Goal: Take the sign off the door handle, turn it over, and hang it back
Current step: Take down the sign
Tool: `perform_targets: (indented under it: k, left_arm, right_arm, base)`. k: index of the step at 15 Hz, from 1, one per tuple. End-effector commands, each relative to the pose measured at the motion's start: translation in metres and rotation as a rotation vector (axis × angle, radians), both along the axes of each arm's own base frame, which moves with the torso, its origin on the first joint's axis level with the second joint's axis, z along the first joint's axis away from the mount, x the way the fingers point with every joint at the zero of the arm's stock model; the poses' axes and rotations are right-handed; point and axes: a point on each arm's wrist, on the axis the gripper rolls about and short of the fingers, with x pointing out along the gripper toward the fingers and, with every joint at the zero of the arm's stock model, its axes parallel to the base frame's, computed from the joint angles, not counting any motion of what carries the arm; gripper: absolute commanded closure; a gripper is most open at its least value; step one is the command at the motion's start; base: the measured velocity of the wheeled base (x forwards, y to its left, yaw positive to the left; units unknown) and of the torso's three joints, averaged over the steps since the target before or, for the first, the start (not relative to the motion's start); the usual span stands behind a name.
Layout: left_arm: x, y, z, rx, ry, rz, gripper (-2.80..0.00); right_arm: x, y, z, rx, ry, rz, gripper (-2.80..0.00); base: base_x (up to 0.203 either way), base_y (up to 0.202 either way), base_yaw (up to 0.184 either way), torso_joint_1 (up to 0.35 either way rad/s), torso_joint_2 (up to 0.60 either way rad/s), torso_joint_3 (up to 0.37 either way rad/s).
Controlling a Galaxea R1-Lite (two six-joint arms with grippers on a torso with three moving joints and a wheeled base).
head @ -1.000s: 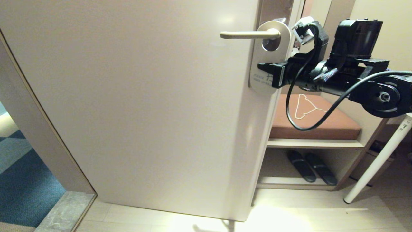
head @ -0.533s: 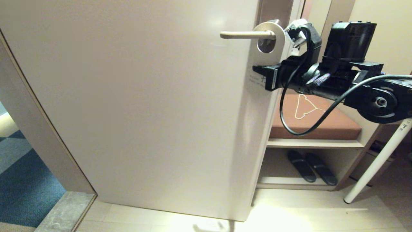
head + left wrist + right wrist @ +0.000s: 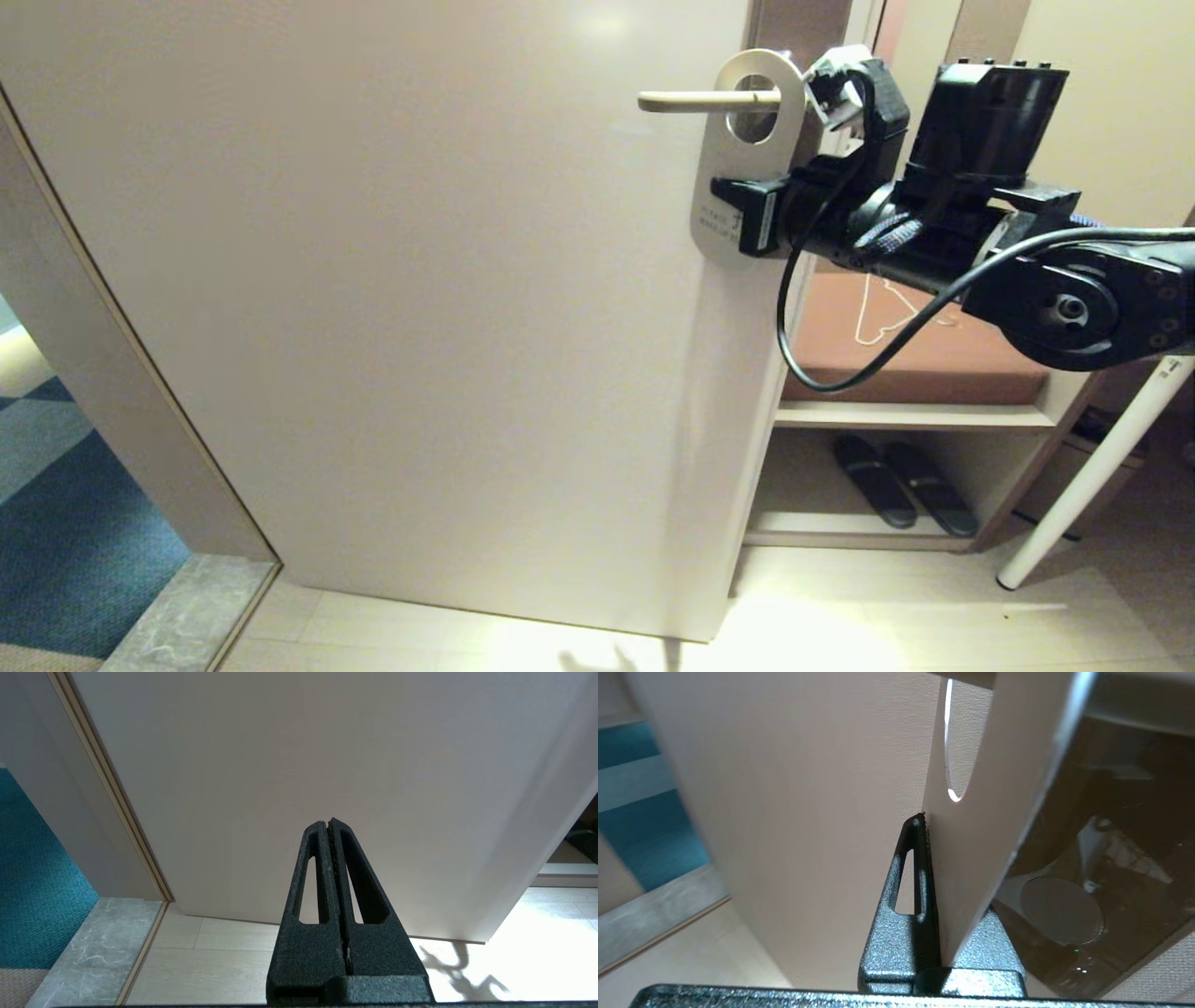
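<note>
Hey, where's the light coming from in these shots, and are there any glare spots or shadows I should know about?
Head view: a bright patch on the floor below the door, a small shadow beside it, soft glare high on the door. Left wrist view: sunlit floor with a curly shadow by the shut left gripper. Right wrist view: a glint along the hole edge of the sign.

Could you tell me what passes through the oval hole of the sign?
The door handle runs through the hole of the sign, with the brown backplate behind. The sign covers the handle's pivot. The right tool grips its lower part.
</note>
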Motion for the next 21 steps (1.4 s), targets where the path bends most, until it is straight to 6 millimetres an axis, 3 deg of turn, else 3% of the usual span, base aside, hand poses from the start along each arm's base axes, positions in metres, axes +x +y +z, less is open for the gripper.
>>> perform_targets:
  k: [1,4,8,21]
  left_arm:
    - [0.000,0.000,0.000,0.000,0.002,0.000,0.00]
    - [0.000,0.000,0.000,0.000,0.002,0.001,0.00]
    - [0.000,0.000,0.000,0.000,0.002,0.000,0.00]
    - [0.000,0.000,0.000,0.000,0.002,0.001,0.00]
  right_arm:
    - [0.003,0.006,-0.005,-0.001,0.004,0.009,0.00]
    - [-0.002,0.015,-0.006,0.045,0.052,0.026,0.00]
    - [-0.013,0.032,0.011,0.070,0.157,0.006,0.00]
    - [-0.017,0.093,0.011,0.235,0.238,-0.096,0.00]
  base:
    - [0.000,0.000,0.000,0.000,0.00,0.000]
    - [0.000,0.000,0.000,0.000,0.00,0.000]
    - [0.000,0.000,0.000,0.000,0.00,0.000]
    - [0.000,0.000,0.000,0.000,0.00,0.000]
